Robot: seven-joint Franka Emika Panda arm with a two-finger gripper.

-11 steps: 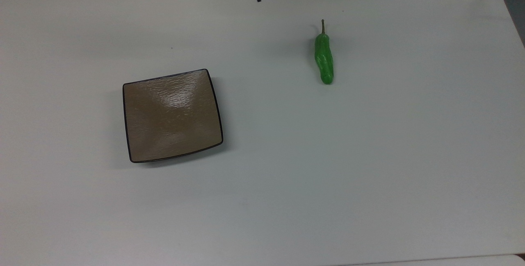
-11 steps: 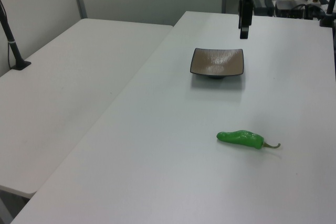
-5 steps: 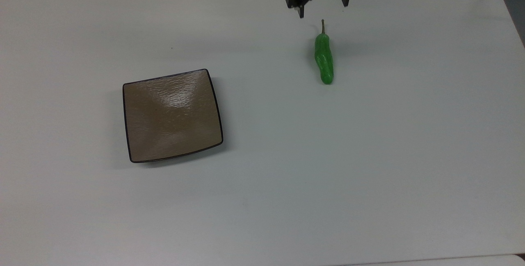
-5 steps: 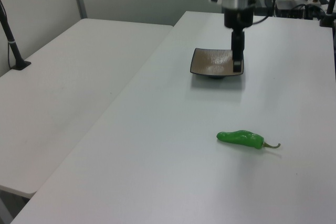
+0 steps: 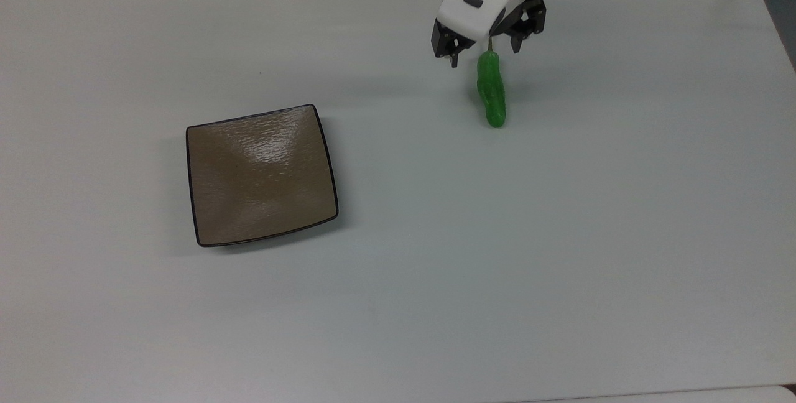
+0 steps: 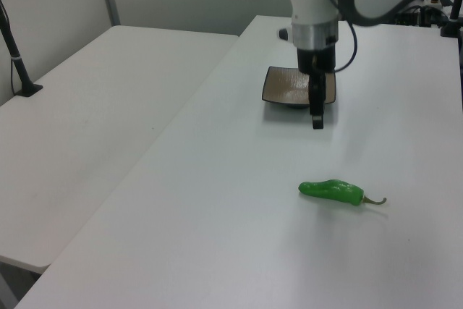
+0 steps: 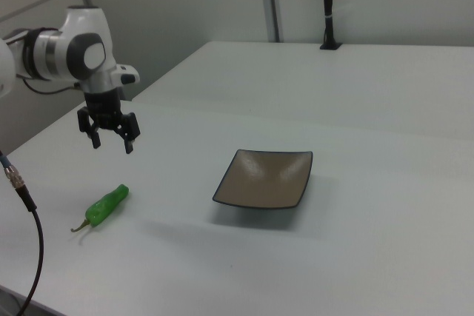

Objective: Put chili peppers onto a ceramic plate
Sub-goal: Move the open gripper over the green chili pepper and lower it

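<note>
A chili pepper lies below the raised, seemingly spread gripper [image 5: 484, 55].

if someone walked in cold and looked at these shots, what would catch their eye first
Probably the bright green chili pepper, lying alone on the bare white table toward the top view's upper right. Right above its stem end hangs the gripper, fingers spread open and holding nothing, on a white arm. The other standout is the square brown ceramic plate with its thin black rim, sitting empty toward the top view's left, well apart from the pepper.
</note>
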